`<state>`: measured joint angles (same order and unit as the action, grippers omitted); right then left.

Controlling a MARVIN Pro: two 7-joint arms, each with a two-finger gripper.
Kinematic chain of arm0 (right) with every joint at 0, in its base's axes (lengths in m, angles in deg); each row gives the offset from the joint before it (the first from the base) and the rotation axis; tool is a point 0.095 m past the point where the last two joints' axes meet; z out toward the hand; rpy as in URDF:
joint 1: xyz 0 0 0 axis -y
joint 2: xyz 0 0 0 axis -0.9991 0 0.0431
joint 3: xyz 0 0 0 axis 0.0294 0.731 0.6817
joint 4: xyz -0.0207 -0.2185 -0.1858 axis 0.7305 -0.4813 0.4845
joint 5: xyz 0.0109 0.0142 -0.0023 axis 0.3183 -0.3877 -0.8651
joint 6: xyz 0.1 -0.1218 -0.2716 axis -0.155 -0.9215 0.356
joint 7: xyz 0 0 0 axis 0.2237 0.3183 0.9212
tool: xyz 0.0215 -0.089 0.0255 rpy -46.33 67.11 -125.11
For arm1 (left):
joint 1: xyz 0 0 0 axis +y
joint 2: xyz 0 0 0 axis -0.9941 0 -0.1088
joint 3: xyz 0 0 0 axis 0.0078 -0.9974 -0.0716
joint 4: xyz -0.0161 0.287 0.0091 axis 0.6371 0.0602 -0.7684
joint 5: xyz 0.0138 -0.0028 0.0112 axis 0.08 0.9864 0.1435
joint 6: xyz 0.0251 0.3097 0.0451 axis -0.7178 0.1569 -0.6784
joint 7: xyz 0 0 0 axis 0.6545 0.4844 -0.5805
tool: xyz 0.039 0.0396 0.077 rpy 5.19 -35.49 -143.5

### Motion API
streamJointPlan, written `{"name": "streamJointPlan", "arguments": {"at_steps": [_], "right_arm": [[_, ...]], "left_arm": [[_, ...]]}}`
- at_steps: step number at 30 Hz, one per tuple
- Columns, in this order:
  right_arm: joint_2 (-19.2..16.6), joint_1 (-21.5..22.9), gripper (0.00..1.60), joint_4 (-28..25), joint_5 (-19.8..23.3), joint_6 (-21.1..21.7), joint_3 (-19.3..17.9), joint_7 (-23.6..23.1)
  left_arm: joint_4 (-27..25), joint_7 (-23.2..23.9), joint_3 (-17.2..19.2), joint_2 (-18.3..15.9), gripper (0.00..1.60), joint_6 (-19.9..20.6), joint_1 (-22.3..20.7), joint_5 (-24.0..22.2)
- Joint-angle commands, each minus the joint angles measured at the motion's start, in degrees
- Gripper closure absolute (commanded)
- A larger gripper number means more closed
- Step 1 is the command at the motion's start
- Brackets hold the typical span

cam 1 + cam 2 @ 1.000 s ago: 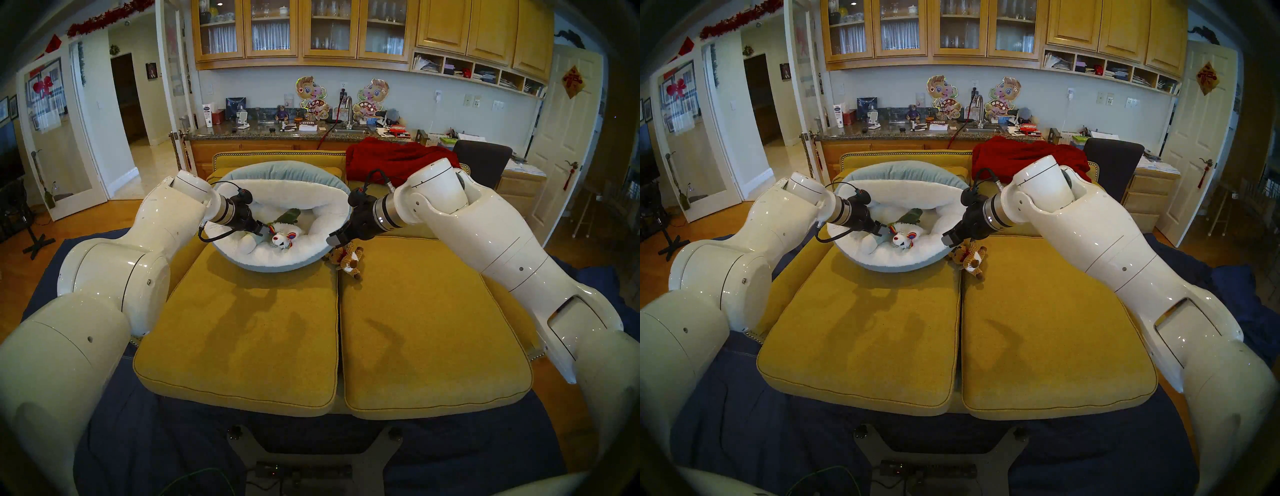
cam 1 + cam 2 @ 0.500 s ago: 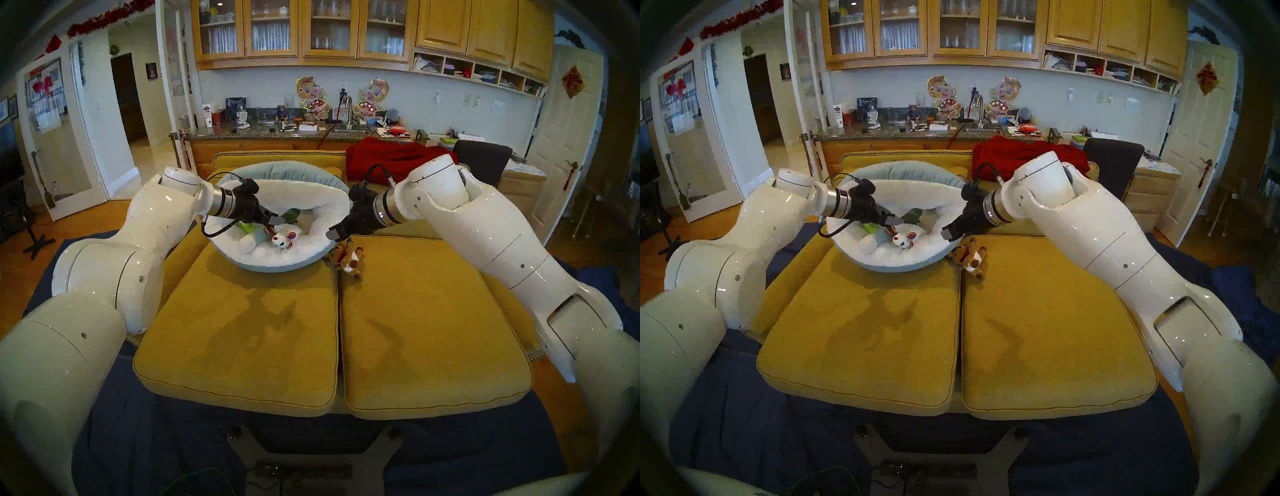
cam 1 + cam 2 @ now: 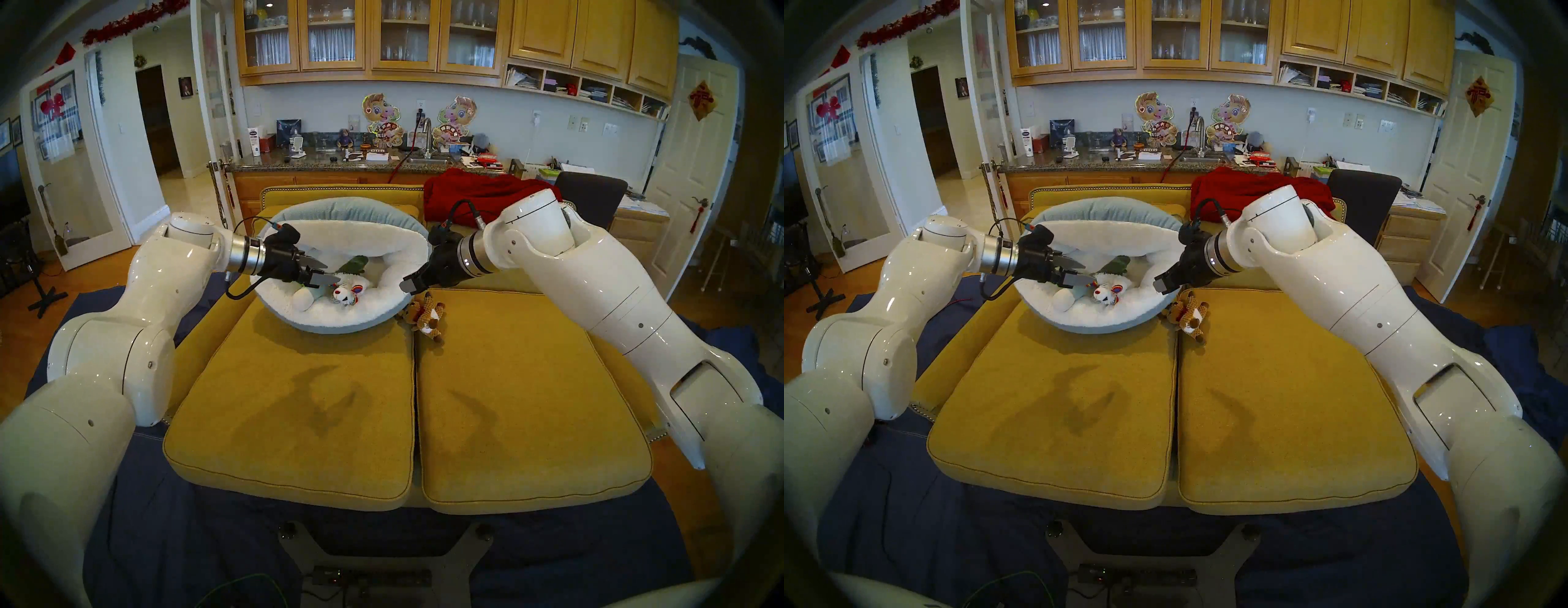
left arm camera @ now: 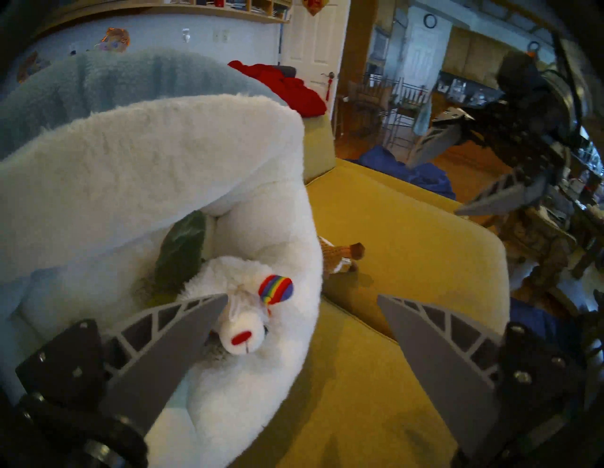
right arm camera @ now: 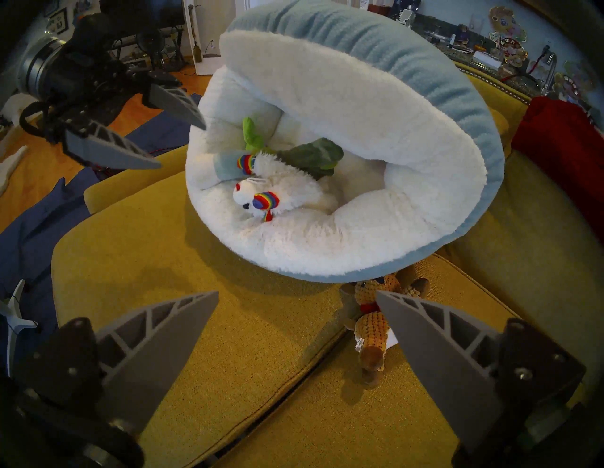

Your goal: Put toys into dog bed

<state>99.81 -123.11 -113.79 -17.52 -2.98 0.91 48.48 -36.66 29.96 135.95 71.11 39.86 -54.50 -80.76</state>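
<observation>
Head views: the dog bed [image 3: 339, 327] sits on the yellow sofa cushions [image 3: 297, 424], its far rim folded up against the sofa back. Inside the bed lie a white animal toy with rainbow ears [image 3: 345, 293], a long white-and-blue tube toy [image 3: 306, 297] and a dark green leafy toy [image 3: 354, 265]. The brown knitted toy [image 3: 426, 320] lies outside, on the cushion just beside the bed's right rim. The left gripper [image 3: 324, 271] hangs over the bed's left side, fingers spread and empty. The right gripper [image 3: 413, 283] hovers above the bed's right rim, near the knitted toy; its opening is hard to read here.

Left wrist view: both fingers [image 4: 170, 340] stand wide apart with nothing between them, over the white animal's head [image 4: 243, 326] in the bed [image 4: 137, 157].

Right wrist view: the right fingers [image 5: 157, 340] are also fully spread and empty. The knitted toy [image 5: 371, 330] lies partly tucked under the bed's blue edge [image 5: 376, 279]. A bright green toy [image 5: 251, 135] shows at the back of the bed, making 4 toys visible inside; a 5th cannot be made out.

Likely risks: because the knitted toy is wedged under the rim, a grab could catch the bed's fabric too and drag or tip the bed, spilling toys. The 2 arms are near each other over the bed and could clash
</observation>
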Motion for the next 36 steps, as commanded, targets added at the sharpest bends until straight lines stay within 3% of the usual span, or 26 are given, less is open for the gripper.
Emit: {"name": "streamJointPlan", "arguments": {"at_steps": [1, 16, 28, 36], "right_arm": [[-0.19, 1.91, 0.0, -1.05, 0.47, -0.13, -1.43, 0.71], [0.84, 2.42, 0.0, 0.8, 1.31, -0.13, -0.03, 3.27], [5.13, 4.61, 0.0, 11.98, 1.72, -0.13, 1.74, 5.01], [8.32, 5.62, 0.0, 18.71, 1.78, -0.13, 3.85, 4.6]], "left_arm": [[-5.94, 3.81, 1.79, -3.67, 0.0, -0.77, 2.03, -3.05], [-17.05, 3.81, 6.56, -5.0, 0.0, 3.77, 11.03, -7.47], [-26.22, 3.29, 9.68, -5.03, 0.0, 9.81, 16.65, -8.7], [-32.17, 0.34, 11.42, -4.97, 0.0, 13.44, 20.3, -9.27]]}}
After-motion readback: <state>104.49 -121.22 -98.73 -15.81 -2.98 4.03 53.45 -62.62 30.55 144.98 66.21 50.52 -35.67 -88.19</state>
